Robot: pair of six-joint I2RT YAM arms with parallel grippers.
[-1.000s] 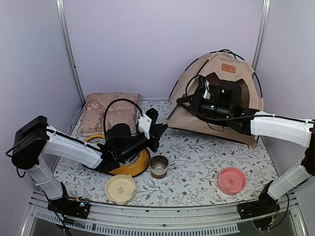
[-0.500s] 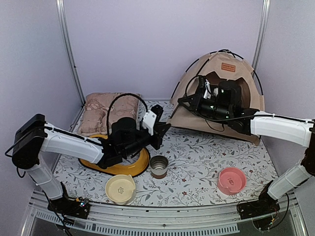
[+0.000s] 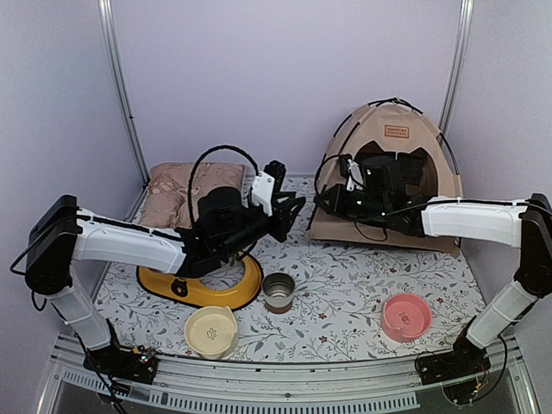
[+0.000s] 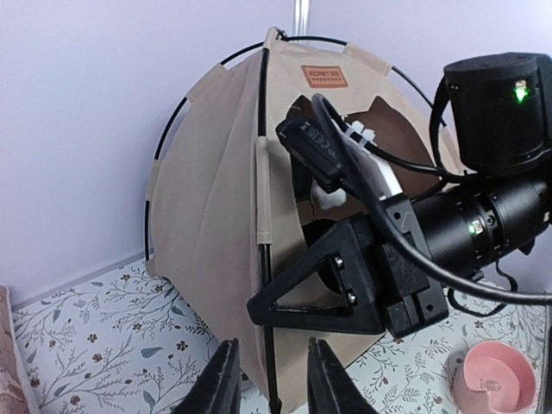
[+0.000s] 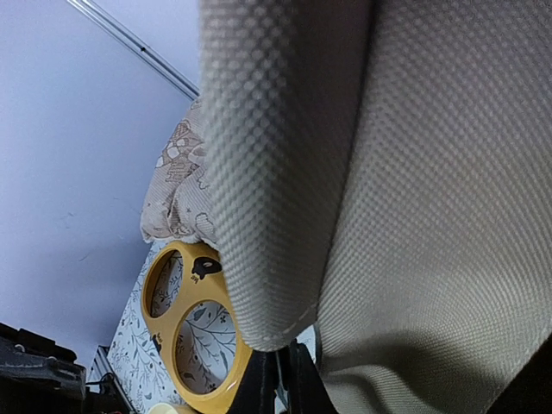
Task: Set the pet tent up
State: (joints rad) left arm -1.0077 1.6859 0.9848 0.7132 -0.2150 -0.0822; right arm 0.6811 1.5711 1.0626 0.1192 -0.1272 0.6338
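Observation:
The tan pet tent stands upright at the back right, its brown label above the opening and black poles arching over it. My right gripper is shut on the tent's left front edge. In the right wrist view, the tent's fabric fills the frame above the right gripper. My left gripper is just left of the tent. In the left wrist view, the left gripper is open, with the lower end of a black pole between its fingertips, untouched by either.
A yellow two-hole bowl stand lies under the left arm. A metal cup, a cream bowl and a pink bowl stand near the front. The patterned cushion lies at the back left.
The tent has been pulled from leaning to upright and sits further right. My left gripper has moved up and right toward it and its jaws have parted.

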